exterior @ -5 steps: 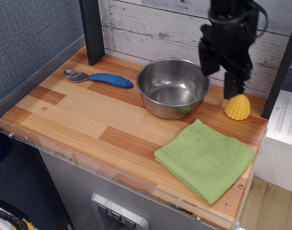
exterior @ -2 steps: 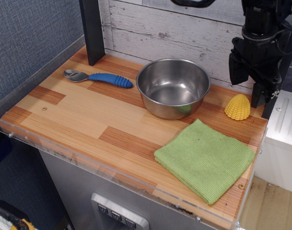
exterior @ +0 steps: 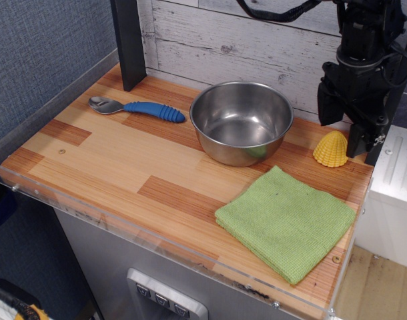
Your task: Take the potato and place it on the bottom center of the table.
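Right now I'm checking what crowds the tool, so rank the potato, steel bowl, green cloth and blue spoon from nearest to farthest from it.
1. The potato, just below the tool, at the table's back right.
2. The steel bowl, to the tool's left in the picture.
3. The green cloth, toward the front edge.
4. The blue spoon, far across at the back left.

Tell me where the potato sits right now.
The potato stands on the table near its far right corner, just right of the steel bowl and beyond the green cloth, directly under the open gripper.
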You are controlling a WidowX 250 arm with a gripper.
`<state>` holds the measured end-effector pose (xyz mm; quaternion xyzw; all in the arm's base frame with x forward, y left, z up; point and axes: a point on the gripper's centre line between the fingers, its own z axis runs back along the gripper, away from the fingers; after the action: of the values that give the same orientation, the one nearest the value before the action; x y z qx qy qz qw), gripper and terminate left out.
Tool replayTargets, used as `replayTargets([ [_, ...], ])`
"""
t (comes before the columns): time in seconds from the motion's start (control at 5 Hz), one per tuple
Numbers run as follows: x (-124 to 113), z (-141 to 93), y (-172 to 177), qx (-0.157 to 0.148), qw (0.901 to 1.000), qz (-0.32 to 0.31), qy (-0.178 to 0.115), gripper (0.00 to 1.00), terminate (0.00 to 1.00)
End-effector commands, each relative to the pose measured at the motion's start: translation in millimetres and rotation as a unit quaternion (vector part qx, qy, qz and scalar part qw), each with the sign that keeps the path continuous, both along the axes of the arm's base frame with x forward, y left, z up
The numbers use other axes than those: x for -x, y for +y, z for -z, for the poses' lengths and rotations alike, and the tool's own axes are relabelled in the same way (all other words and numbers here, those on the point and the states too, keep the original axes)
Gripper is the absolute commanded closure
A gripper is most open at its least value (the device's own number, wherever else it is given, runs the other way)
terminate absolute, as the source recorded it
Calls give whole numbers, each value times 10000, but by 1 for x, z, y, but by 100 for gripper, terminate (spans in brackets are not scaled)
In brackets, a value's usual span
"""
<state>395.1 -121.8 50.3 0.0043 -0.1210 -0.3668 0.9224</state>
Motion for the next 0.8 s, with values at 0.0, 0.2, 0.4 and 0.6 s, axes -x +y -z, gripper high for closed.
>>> replayTargets([
  [0.0,-1,-7,6,8,9999,-114,-74,0,0],
  [0.2,-1,1,12,-9,9998,-195,-17,0,0],
  [0.4,0,7,15,-31,9997,-237,44,0,0],
  [0.6,1,16,17,-59,9996,-256,98,0,0],
])
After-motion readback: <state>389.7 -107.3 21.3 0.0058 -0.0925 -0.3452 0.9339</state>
